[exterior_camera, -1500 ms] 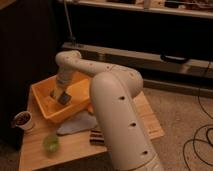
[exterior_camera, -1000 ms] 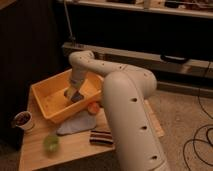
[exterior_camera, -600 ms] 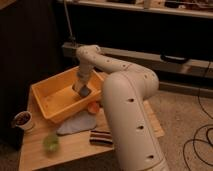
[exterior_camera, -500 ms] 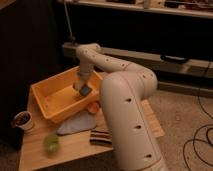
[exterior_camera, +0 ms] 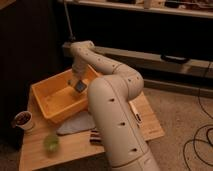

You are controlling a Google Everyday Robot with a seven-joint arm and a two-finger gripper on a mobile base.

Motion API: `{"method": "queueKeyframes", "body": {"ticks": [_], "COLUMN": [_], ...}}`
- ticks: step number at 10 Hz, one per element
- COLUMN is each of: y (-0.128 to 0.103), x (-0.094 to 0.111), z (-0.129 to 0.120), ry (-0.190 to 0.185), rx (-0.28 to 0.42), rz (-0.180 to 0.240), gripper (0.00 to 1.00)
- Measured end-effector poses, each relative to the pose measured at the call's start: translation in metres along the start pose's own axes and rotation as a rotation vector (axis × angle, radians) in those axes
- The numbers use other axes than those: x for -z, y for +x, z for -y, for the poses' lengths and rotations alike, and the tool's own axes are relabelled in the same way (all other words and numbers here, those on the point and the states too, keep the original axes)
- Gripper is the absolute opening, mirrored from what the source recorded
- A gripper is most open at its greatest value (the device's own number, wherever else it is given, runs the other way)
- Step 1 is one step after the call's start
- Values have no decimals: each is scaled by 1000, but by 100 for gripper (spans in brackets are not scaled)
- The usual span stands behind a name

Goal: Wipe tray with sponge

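Note:
The large orange-yellow tray (exterior_camera: 52, 102) sits on the small wooden table, at its back left. My white arm reaches up from the lower middle and bends down into the tray's right part. The gripper (exterior_camera: 79, 86) is at the inner side of the tray's right wall, and a small blocky sponge (exterior_camera: 80, 87) with a dark face shows at its tip. The gripper hides where the sponge meets the tray.
A white cup (exterior_camera: 23, 120) with dark contents stands at the table's left edge. A green round object (exterior_camera: 50, 143) lies at the front left. A flat grey-white cloth (exterior_camera: 76, 124) lies in front of the tray, next to a dark striped block (exterior_camera: 95, 136).
The gripper with the sponge has moved from the tray's middle floor to the right, up against the right wall. The arm's upper links swung right with it.

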Motion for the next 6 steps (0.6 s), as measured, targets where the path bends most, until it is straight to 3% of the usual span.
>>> {"method": "queueKeyframes", "body": {"ticks": [6], "y": [-20], "x": [-15], "z": [-31], "ry": [-82], "rx": [101], "rz": [103], "gripper": [0]}}
